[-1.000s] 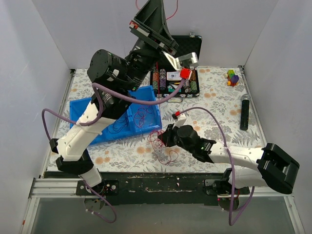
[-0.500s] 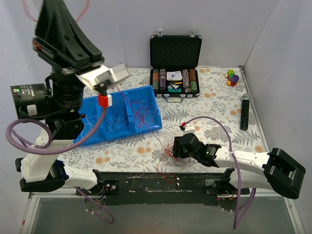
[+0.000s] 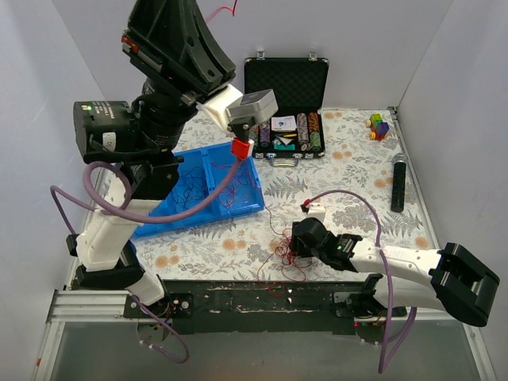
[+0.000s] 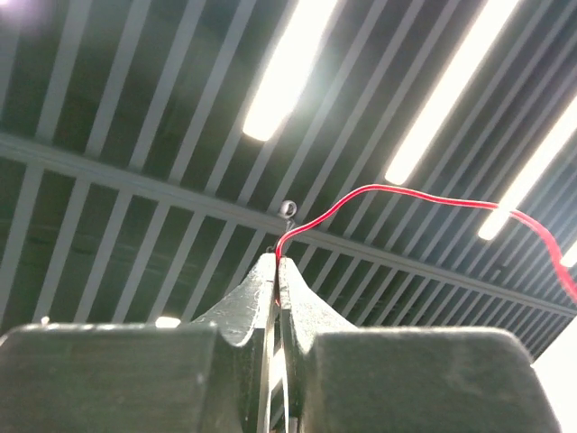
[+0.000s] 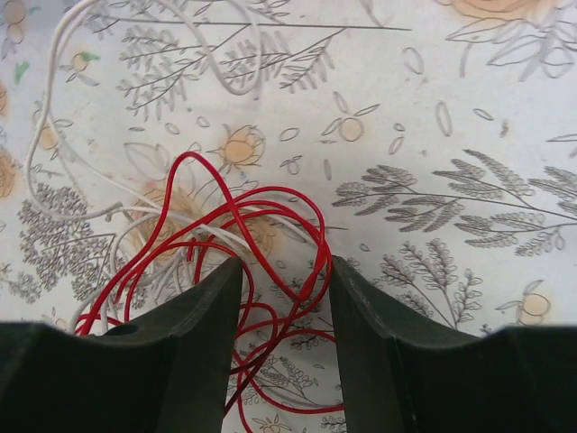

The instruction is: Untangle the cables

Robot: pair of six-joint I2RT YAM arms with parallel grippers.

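A thin red cable (image 4: 406, 191) is pinched in the left gripper (image 4: 278, 261); the right gripper (image 5: 284, 281) is spread over the red-and-white tangle (image 5: 225, 239) on the table (image 5: 469, 117); the strands are judged light and limp, best pinched at a loose loop

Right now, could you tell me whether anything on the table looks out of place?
Yes. The tangle of red and white cables lies at the table's near edge, and a few red loops appear to spill over it onto the black base rail. Nothing else stands out.
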